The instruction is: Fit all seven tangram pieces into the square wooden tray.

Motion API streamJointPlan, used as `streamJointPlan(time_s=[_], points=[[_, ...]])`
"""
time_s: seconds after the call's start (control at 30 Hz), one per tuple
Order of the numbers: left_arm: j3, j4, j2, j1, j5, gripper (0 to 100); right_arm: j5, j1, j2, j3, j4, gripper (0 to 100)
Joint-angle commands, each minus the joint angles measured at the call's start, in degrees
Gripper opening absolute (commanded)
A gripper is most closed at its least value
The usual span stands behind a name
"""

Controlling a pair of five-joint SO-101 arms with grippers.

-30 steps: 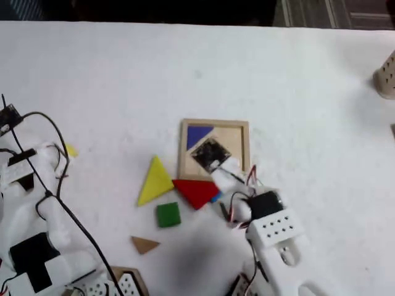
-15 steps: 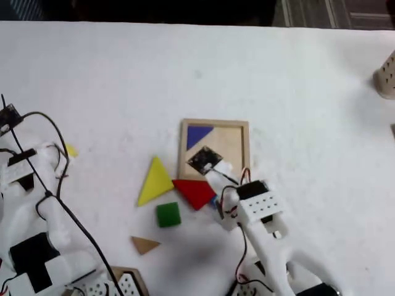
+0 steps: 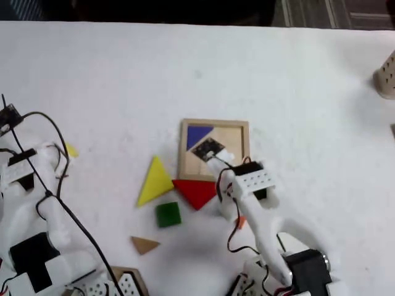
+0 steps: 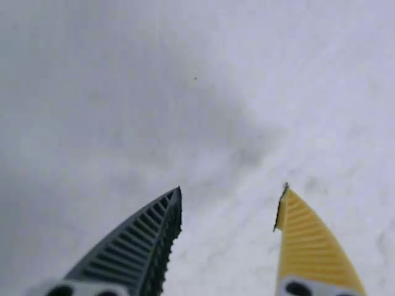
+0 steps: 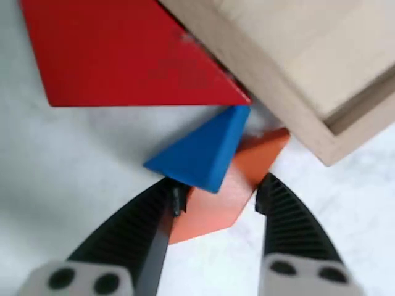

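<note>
Two small pieces sit between the fingers (image 5: pixel 154 228) of the right hand (image 5: pixel 217 198): a small blue triangle (image 5: pixel 200 154) lying partly on top of an orange piece (image 5: pixel 253 157). Both rest on the surface just outside a corner of the tray (image 5: pixel 290 92), and the blue one's tip is close to the point of the red triangle (image 5: pixel 123 55). The hand grips the orange piece by its sides.

These pieces look flat, stiff and light, with smooth painted faces, so they would likely slide rather than bend if nudged. The blue triangle seems propped at a tilt on the orange piece and may skid off under a push from one side. The safest hold is probably across its side edges, with the fingers low enough to catch its thickness and not the orange piece beneath.

The left hand (image 4: pixel 228 197) hangs open over bare surface (image 4: pixel 123 92), well apart from the pieces.

In the high view a larger blue triangle (image 3: pixel 196 134) already lies in the tray, while the yellow triangle (image 3: pixel 154 180), green square (image 3: pixel 168 214) and brown triangle (image 3: pixel 144 245) wait outside it.

Compared with a second ago, the right arm has swung in toward the tray, and it now covers the sliver of blue that showed beside the red triangle. The loose pieces have not shifted.
</note>
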Motion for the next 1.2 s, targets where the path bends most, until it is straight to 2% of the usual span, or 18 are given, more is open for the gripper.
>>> streamJointPlan(time_s=[0.0, 0.17, 0.37, 0.53, 0.67, 0.9, 1.07, 1.17], points=[[-2.90, -0.09, -0.13, 0.22, 0.35, 27, -0.09, 0.40, -1.01, -1.14, 0.57, 10.7], [-2.90, 0.00, -0.13, 0.04, 0.35, 27, 0.00, 0.48, -8.48, -1.23, 3.38, 2.9], [-2.90, 0.09, -0.13, -0.04, 0.35, 27, -0.09, 2.95, -17.19, -2.81, 6.02, 2.7], [-2.81, 0.18, -0.13, -0.04, 0.35, 27, 0.09, 4.70, -16.66, -11.96, 6.73, 2.8], [-2.81, 0.26, -0.13, -0.13, 0.35, 27, 1.93, 4.70, -9.45, -22.24, 6.73, 2.8], [-2.81, 0.26, -0.13, -0.92, 0.35, 27, -11.87, 4.26, 12.62, -39.03, 5.41, 2.8], [-2.81, 0.26, -0.13, -0.92, 0.35, 27, -17.58, 6.02, 27.30, -50.64, 4.62, 2.9], [-2.81, 0.18, -0.13, -0.92, 0.35, 27, -20.04, 6.55, 33.63, -55.56, 5.41, 9.3]])
